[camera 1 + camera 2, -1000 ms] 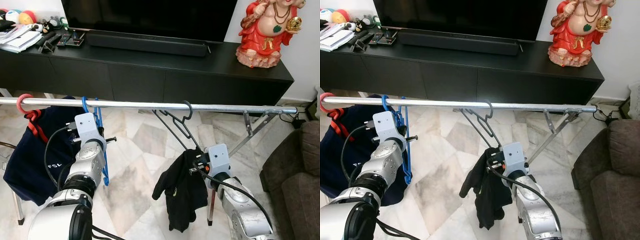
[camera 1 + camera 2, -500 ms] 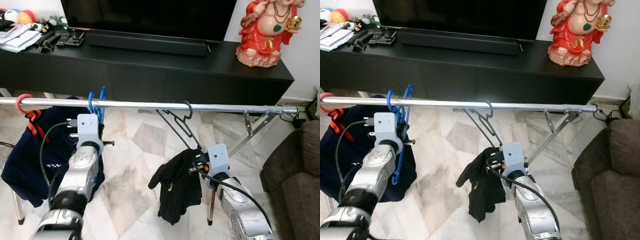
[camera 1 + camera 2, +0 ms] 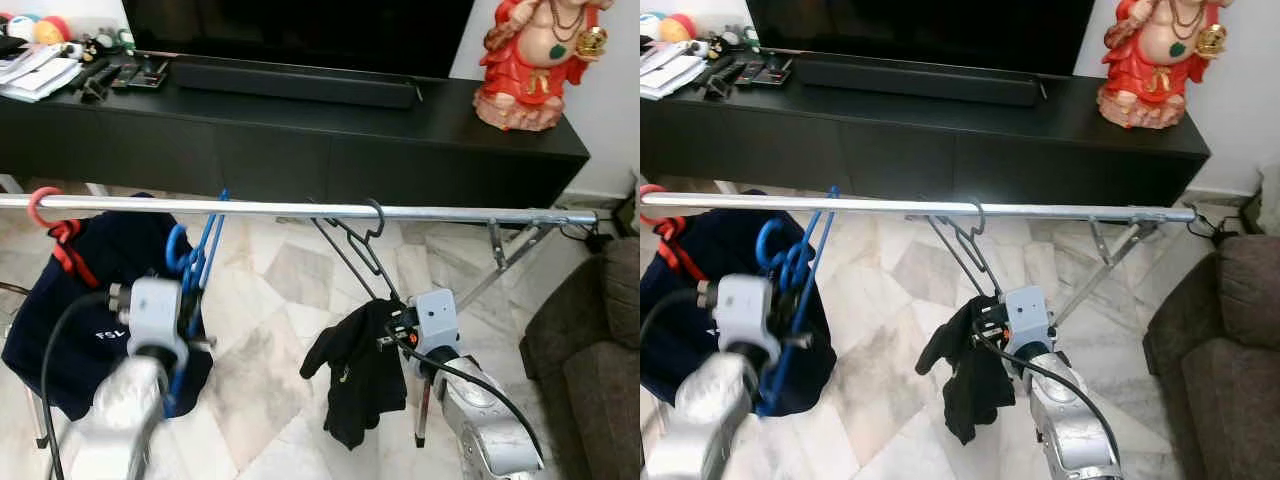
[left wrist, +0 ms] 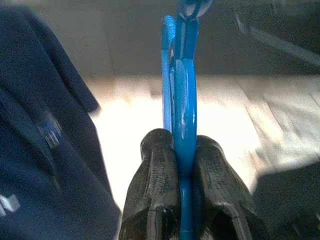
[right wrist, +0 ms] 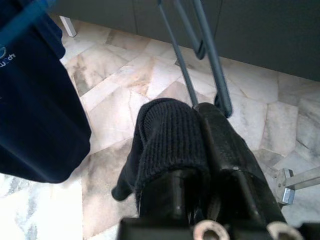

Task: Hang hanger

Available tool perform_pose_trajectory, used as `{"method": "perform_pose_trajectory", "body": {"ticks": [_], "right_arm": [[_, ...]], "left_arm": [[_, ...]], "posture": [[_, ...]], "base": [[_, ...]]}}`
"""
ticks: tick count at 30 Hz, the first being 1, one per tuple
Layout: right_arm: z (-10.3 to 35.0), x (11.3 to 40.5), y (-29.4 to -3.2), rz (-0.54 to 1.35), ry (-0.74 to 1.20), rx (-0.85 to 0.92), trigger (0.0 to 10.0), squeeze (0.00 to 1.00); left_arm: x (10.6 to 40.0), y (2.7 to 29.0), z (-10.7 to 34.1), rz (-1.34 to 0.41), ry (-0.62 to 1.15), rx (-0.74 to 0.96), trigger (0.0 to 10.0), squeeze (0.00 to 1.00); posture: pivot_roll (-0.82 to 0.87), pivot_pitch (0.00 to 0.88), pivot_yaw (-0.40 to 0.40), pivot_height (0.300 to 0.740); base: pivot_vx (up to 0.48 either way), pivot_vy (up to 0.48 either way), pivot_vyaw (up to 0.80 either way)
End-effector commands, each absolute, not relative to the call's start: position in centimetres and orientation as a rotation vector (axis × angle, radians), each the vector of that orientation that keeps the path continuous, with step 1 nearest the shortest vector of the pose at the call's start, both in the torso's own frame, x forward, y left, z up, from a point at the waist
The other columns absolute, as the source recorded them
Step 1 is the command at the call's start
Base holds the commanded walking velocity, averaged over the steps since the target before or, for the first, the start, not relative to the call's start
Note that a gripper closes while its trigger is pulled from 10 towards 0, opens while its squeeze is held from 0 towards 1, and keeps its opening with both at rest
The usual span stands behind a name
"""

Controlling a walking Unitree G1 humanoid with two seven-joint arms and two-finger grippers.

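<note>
A silver rail (image 3: 300, 210) crosses in front of me. My left gripper (image 4: 176, 145) is shut on a blue hanger (image 3: 190, 265). The hanger is tilted, its hook below the rail and one tip reaching up to the rail. My right gripper (image 3: 395, 322) is shut on a black garment (image 3: 352, 375) at the lower end of a dark wire hanger (image 3: 350, 250), whose hook sits over the rail. In the right wrist view the black knit cloth (image 5: 170, 140) covers one finger, and the hanger's wires (image 5: 210, 60) run up beside the other.
A red hanger (image 3: 55, 225) with a navy garment (image 3: 80, 310) hangs at the rail's left end. Behind stand a black TV console (image 3: 300, 140) and a red statue (image 3: 530, 60). A brown sofa (image 3: 590, 350) is at the right, beside the rack's leg (image 3: 500, 265).
My left arm has pulled back with the blue hanger, so its hook is now below the rail. The right arm has stayed put while the black garment swayed a little.
</note>
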State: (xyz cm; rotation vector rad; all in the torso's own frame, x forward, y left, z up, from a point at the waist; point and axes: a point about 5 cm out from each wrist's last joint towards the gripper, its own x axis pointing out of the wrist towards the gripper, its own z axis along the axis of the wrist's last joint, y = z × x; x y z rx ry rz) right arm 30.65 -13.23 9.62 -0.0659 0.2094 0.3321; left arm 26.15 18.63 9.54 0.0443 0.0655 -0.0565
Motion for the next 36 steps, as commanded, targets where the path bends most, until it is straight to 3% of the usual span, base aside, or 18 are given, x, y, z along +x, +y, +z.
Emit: {"method": "perform_pose_trajectory", "body": {"ticks": [1, 7, 31, 36], "right_arm": [[9.7, 30.6, -13.8, 0.303, 0.202, -0.048, 10.0, 0.0], [9.1, 30.4, -14.6, 0.245, 0.226, 0.017, 10.0, 0.0], [7.4, 29.8, -14.8, 0.19, 0.288, 0.073, 10.0, 0.0], [7.2, 29.8, -14.8, 0.186, 0.305, 0.072, 10.0, 0.0]], "left_arm": [[25.9, 18.1, 9.9, -0.047, 0.06, 0.031, 10.0, 0.0], [25.6, 17.4, 9.7, -0.044, 0.095, -0.019, 10.0, 0.0], [25.6, 17.0, 10.5, -0.086, 0.1, -0.009, 10.0, 0.0], [25.5, 16.8, 10.7, -0.1, 0.083, -0.012, 10.0, 0.0]], "posture": [[0.03, 0.18, -0.035, 0.74], [0.03, 0.177, -0.038, 0.74], [0.03, 0.158, -0.025, 0.74], [0.03, 0.165, -0.027, 0.74]], "base": [[0.0, 0.0, 0.0], [0.0, 0.125, 0.0], [0.0, 0.47, 0.0], [0.0, 0.0, -0.64]]}}
